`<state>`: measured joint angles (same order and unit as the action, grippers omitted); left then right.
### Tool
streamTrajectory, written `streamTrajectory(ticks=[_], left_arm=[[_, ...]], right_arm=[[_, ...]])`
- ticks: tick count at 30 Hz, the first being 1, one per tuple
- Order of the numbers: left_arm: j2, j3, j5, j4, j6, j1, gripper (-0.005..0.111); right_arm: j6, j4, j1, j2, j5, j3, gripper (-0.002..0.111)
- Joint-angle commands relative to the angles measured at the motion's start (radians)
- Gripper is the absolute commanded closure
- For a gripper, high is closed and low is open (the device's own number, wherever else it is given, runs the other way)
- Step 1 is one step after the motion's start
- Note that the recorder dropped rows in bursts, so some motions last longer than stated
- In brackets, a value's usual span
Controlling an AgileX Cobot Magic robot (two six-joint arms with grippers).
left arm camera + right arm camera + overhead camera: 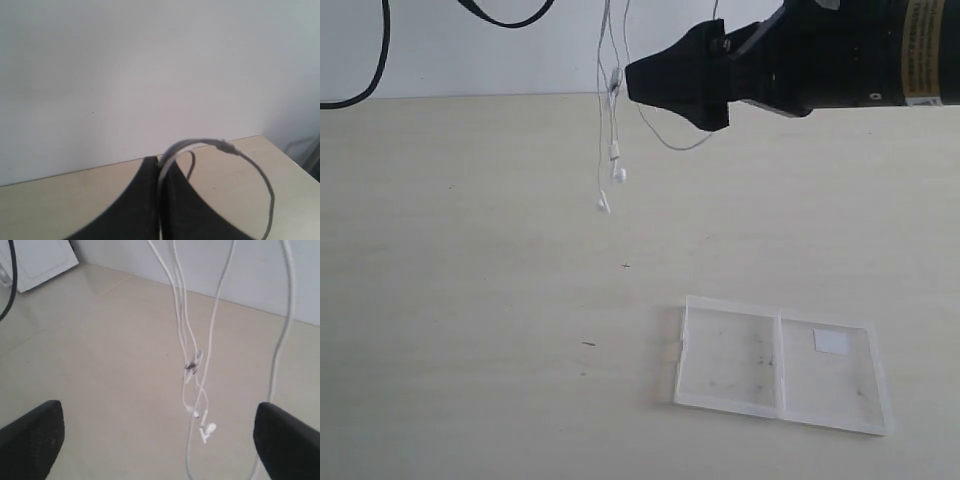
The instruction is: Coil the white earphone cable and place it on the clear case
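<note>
The white earphone cable (611, 110) hangs in several strands from above the exterior view, and its two earbuds (604, 204) dangle above the table. In the left wrist view my left gripper (160, 163) is shut on the cable (249, 159), which loops out from the black fingertips; this gripper is out of the exterior view. My right gripper (665, 88) hovers just right of the strands, open, with nothing between its fingers (35, 435); the hanging cable (192, 365) shows ahead of my right gripper (160, 440). The clear case (730, 355) lies open and flat at the front right, with its white sticker (832, 342).
The pale table (470, 300) runs back to a white wall. Thick black robot cables (382, 60) hang at the top left. A white panel (40, 260) stands at the far corner in the right wrist view.
</note>
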<state>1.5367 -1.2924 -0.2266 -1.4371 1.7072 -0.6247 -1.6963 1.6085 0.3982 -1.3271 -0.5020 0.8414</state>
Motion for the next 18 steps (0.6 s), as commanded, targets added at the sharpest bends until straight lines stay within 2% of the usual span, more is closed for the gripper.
streamTrajectory(ticks=[1, 6, 12, 18], left_arm=[[-0.006, -0.009, -0.015, 0.011, -0.01, -0.004, 0.107], [-0.006, -0.009, -0.015, 0.014, -0.01, -0.004, 0.107], [-0.006, -0.009, -0.015, 0.018, -0.01, -0.004, 0.107], [-0.008, -0.009, -0.004, 0.02, -0.01, -0.004, 0.107]], right_arm=[[-0.047, 0.084, -0.003, 0.061, 0.074, -0.005, 0.011], [-0.059, 0.093, -0.003, 0.091, 0.125, -0.005, 0.011], [-0.067, 0.136, -0.003, 0.085, 0.137, -0.005, 0.016], [-0.166, 0.136, -0.005, 0.131, 0.073, -0.005, 0.016]])
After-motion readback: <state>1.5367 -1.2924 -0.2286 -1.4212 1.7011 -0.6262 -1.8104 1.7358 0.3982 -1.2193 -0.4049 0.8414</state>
